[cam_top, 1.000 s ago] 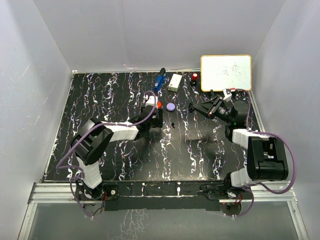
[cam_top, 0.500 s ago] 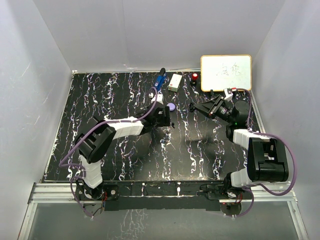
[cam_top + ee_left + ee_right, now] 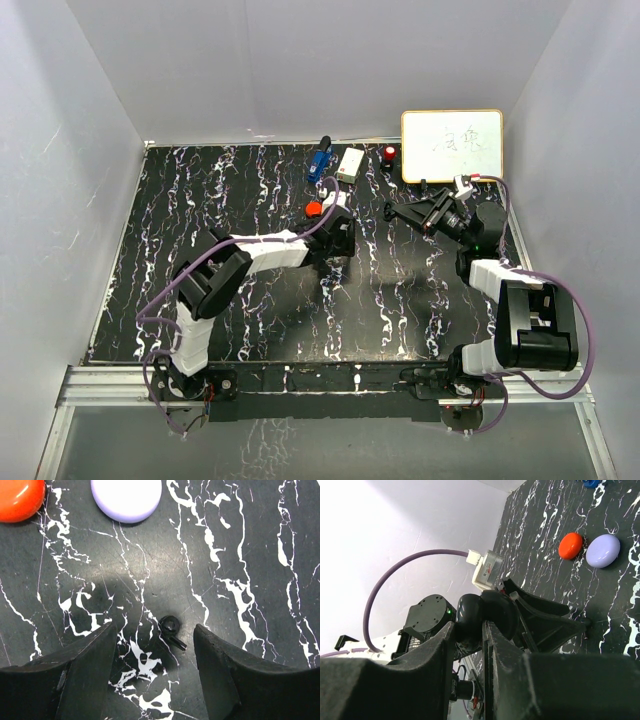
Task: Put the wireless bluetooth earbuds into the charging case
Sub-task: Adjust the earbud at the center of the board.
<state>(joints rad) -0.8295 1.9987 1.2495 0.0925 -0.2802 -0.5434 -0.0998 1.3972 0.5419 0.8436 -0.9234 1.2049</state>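
Between the spread fingers of your left gripper (image 3: 154,637), the black earbud (image 3: 170,628) lies on the table (image 3: 250,540).
Lower straight down, centre on the bud's round head rather than its stem, and close gently so it doesn't skid. The red case (image 3: 17,497) and lavender case (image 3: 126,497) sit just beyond. I cannot tell whether your right gripper (image 3: 468,650) holds anything.

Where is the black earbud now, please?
In the left wrist view, the black earbud lies between the open left tool's fingers, below the lavender case.
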